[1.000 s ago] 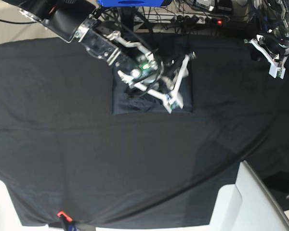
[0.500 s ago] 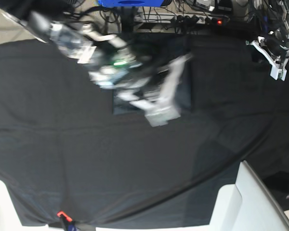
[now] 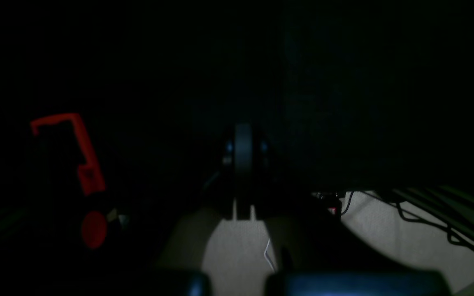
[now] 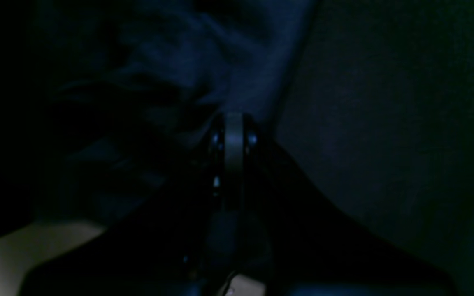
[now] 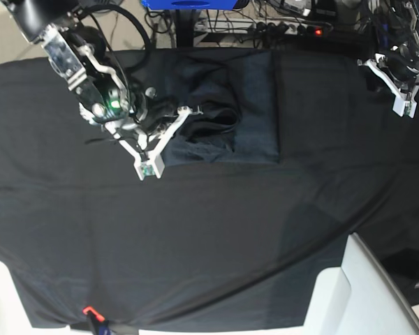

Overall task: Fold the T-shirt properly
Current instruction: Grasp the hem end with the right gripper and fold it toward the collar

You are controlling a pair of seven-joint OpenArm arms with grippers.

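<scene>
The right hand (image 5: 148, 167) hangs low over the black tablecloth (image 5: 209, 237) on the tabletop, its white fingers (image 5: 169, 131) pressed together into one narrow wedge with nothing between them. The T-shirt (image 5: 227, 112) lies just beside that hand, toward the far edge of the tabletop: a dark blue-grey folded block, its near edge straight, its middle puckered into a bunched ridge close to the hand's fingers. In the base view the fingers run along the shirt's nearest corner; whether they touch the cloth there cannot be told. In the right wrist view the closed tips (image 4: 233, 135) point at the seam where the bluish wrinkled T-shirt (image 4: 187, 74) meets the flatter tablecloth (image 4: 385, 144).

The left hand (image 5: 405, 105) is well apart from the shirt, low near the far corner of the tabletop, its white fingers also pressed together and empty. Its wrist view is very dark: the closed tips (image 3: 243, 144) show as one slim vertical bar, with a red clamp (image 3: 76, 152) off to one side and pale floor with black cables (image 3: 426, 222) below.

A small red clip (image 5: 89, 310) sits at the tablecloth's near edge, far from both hands.
</scene>
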